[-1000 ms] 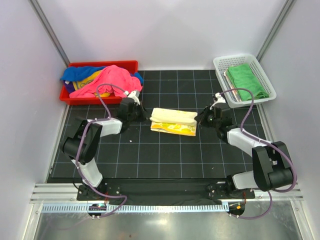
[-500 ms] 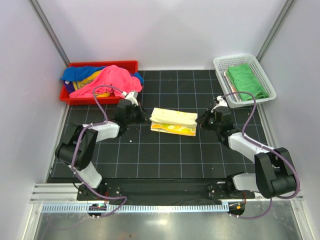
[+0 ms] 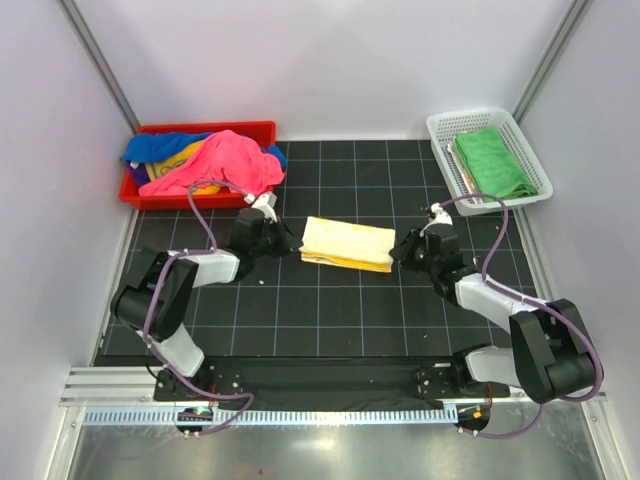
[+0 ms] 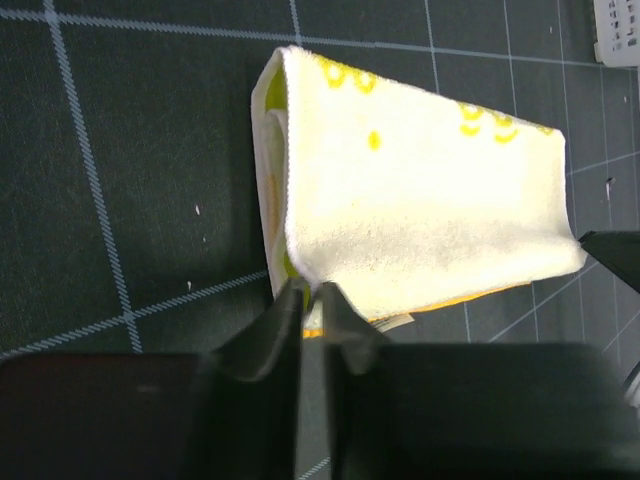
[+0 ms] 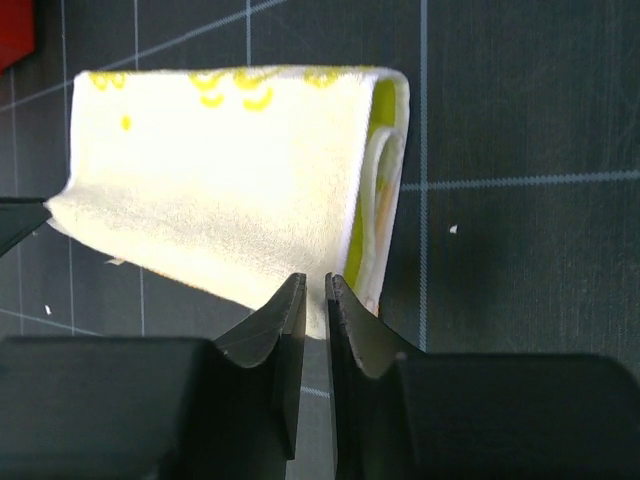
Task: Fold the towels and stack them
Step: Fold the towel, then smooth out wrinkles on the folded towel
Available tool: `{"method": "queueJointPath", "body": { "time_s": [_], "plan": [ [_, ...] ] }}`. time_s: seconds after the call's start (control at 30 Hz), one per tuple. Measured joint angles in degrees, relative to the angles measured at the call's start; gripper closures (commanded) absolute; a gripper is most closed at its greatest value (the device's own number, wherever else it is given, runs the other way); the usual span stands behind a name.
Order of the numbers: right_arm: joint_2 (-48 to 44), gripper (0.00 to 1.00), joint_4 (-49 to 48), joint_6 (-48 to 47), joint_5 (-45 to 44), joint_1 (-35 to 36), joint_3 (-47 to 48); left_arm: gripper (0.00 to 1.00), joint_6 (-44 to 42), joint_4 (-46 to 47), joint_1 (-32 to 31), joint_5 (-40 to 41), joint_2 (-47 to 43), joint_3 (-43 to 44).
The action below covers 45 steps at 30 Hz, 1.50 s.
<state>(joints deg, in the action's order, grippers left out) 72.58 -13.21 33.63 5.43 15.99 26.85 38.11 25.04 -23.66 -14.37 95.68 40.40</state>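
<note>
Yellow towel [image 3: 346,243], folded, flat between left gripper [image 4: 311,297] and right gripper [image 5: 316,288], each opening to let go of an end corner at its fingertips.

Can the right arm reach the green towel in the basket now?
Probably not yet: the right gripper is only just letting go of the yellow towel. Otherwise the green towel lies uncovered in the basket nearby.

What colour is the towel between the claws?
Pale yellow towel with brighter yellow printed marks; right wrist view shows it best.
</note>
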Motion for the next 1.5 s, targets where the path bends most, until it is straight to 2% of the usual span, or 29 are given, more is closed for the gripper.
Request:
{"method": "queueJointPath", "body": {
  "time_s": [0.1,0.23,0.37,0.43,0.57,0.8,1.03,1.23,1.5],
  "plan": [
    [-0.37,0.77,1.07,0.33,-1.03,1.36,-0.63,0.66,0.66,0.02,0.00,-0.09,-0.39,-0.79],
    [-2.99,0.75,3.69,0.57,-2.64,2.08,-0.66,0.59,0.87,-0.20,0.00,-0.17,-2.62,-2.21],
    [-6.62,0.74,9.01,1.07,-5.79,2.19,0.42,0.60,0.50,-3.76,-0.11,0.94,-7.54,-2.25],
    [-7.72,0.73,11.72,1.46,-7.21,2.54,1.60,0.65,0.26,-6.21,-0.24,2.01,-9.94,-1.55],
    [-7.78,0.74,15.72,2.54,-9.75,5.38,5.49,0.69,-0.46,-11.06,-1.60,4.98,-11.17,3.23],
    [1.75,0.74,14.08,4.83,-10.03,8.07,10.95,0.80,-0.42,-13.40,-4.33,6.80,-2.75,13.35],
    [9.70,0.73,12.79,7.21,-10.43,7.85,7.34,0.88,2.21,-14.21,-4.50,6.80,4.96,11.08],
    [9.79,0.73,11.98,7.30,-10.67,7.32,7.23,0.88,3.45,-13.11,-4.50,6.64,6.51,8.79],
    [7.50,0.73,15.54,6.93,-12.07,6.75,7.34,0.79,3.48,-13.90,-4.63,6.40,6.43,9.42]
  ]
}}
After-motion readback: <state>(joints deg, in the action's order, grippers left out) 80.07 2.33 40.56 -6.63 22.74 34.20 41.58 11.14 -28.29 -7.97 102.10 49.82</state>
